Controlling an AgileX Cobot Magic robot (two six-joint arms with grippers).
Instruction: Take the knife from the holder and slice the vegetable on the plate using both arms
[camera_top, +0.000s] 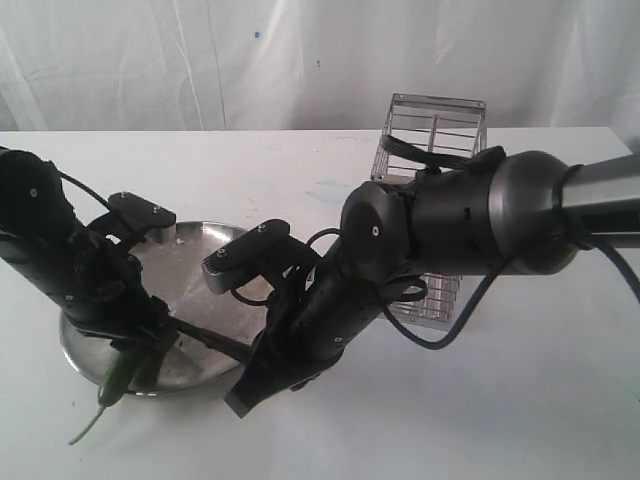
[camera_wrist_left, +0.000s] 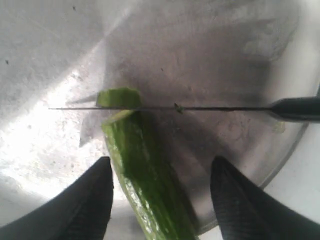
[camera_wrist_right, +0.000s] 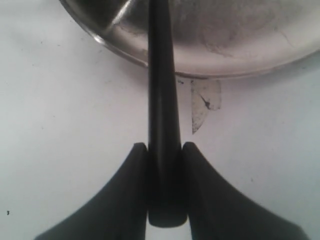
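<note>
The green vegetable (camera_wrist_left: 147, 180) lies on the steel plate (camera_wrist_left: 215, 55), its stem end hanging over the plate's near rim (camera_top: 112, 385). My left gripper (camera_wrist_left: 162, 160) is open, with one finger on each side of the vegetable. One finger (camera_wrist_left: 87, 197) is close beside it and the other (camera_wrist_left: 240, 200) stands clear. The knife (camera_wrist_left: 150, 108) crosses the vegetable's tip, with a cut piece (camera_wrist_left: 118, 97) just beyond the blade. My right gripper (camera_wrist_right: 164, 147) is shut on the knife's dark handle (camera_wrist_right: 161, 75) at the plate's edge. The wire holder (camera_top: 440, 120) stands at the back, partly hidden by the right arm.
The plate (camera_top: 195, 255) sits on a white table (camera_top: 500, 420) with a white curtain behind. The bulky right arm (camera_top: 450, 220) reaches across the middle, over the lower part of the holder. A small pale scrap (camera_wrist_right: 205, 105) lies on the table by the plate's rim.
</note>
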